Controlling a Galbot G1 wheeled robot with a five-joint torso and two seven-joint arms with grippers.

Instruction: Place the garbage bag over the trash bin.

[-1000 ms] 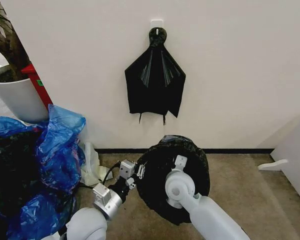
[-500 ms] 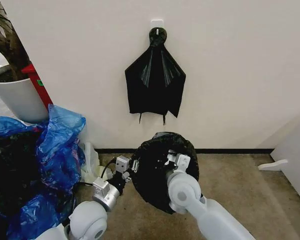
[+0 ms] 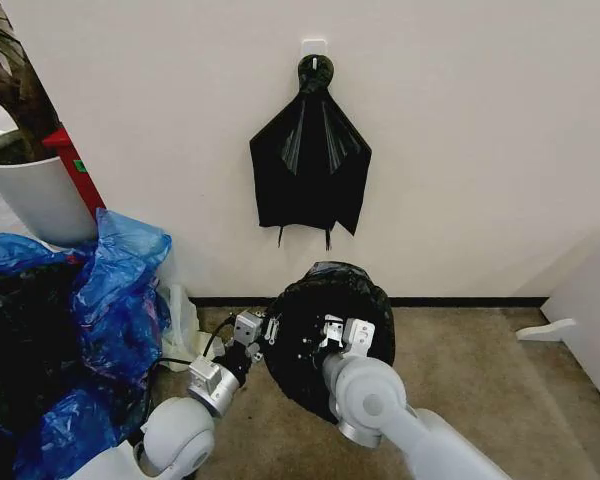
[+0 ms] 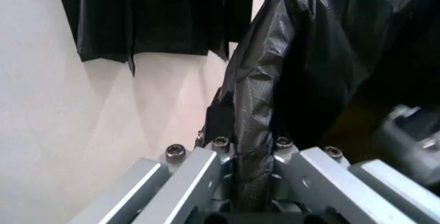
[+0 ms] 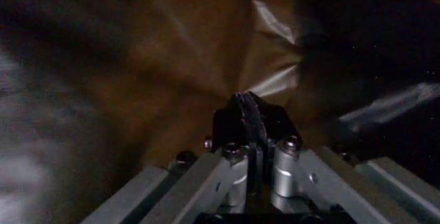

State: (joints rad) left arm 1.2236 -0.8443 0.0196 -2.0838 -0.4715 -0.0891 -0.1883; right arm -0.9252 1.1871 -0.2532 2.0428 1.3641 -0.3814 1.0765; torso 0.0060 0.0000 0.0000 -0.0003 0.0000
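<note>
Far to the left of the garbage bag (image 3: 330, 335), a white plant pot (image 3: 35, 195) stands by the wall with a red object just beside it, and blue translucent bags (image 3: 90, 320) lie heaped on the carpet floor (image 3: 480, 380) below the pot. Just left of the garbage bag, the left hand (image 3: 268, 332) reaches in at its edge; in the left wrist view its fingers (image 4: 199, 175) are pressed onto a twisted fold of the black plastic (image 4: 258, 126). The garbage bag itself is held up between the arms, low in front of the wall, as a round, billowed black bundle. The right hand (image 3: 332, 334) is at the bag's front; in the right wrist view its fingers are closed flat on a thin pinch of film (image 5: 249, 113). Above the garbage bag, a fan-shaped black bundle (image 3: 310, 165) hangs from a wall hook.
</note>
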